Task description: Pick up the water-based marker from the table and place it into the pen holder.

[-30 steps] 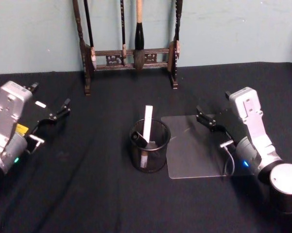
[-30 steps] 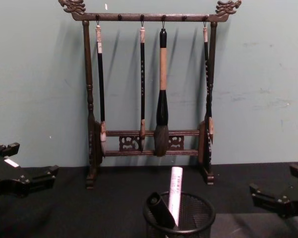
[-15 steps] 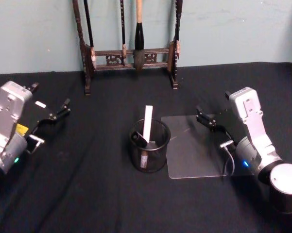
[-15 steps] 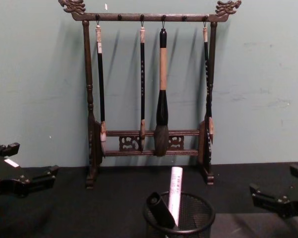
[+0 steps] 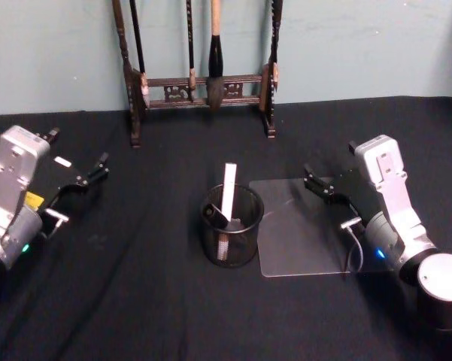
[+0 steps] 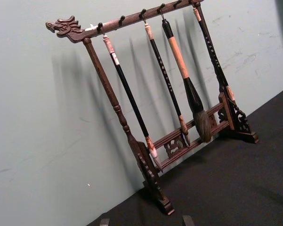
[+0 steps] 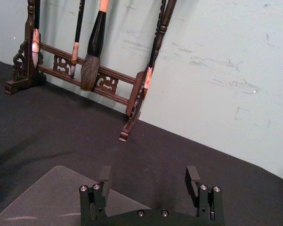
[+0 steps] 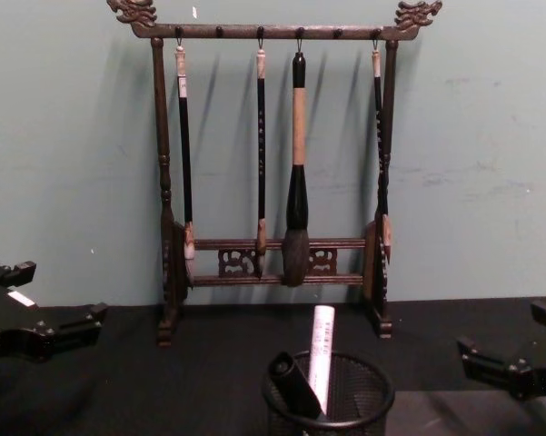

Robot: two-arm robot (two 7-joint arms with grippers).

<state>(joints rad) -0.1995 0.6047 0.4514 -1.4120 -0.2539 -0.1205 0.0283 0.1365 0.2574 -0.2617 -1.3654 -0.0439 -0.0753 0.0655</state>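
Nothing is seen to have moved since the frames a second and half a second ago: both arms, the holder and its contents are placed just as they were.

On the robot's right, the right gripper (image 5: 317, 184) is held low over the far edge of a clear plastic sheet (image 5: 301, 241) lying on the table (image 5: 135, 301). Its two black fingers (image 7: 105, 176) are spread wide apart, and nothing is gripped or touched by them. On the robot's left, the left gripper (image 5: 98, 169) is kept above the bare black cloth, well apart from the holder; its fingers are likewise parted and nothing is carried.

Between the two arms, the pen holder (image 5: 232, 226) is set upright on the cloth, just beside the near-left edge of the sheet. The water-based marker (image 5: 227, 197), a white stick, is found standing inside it, leaning slightly with its top above the rim, next to a darker item (image 8: 293, 385) also resting in the cup.

Behind, against the wall, a wooden brush rack (image 8: 277, 173) with hanging brushes is seen.
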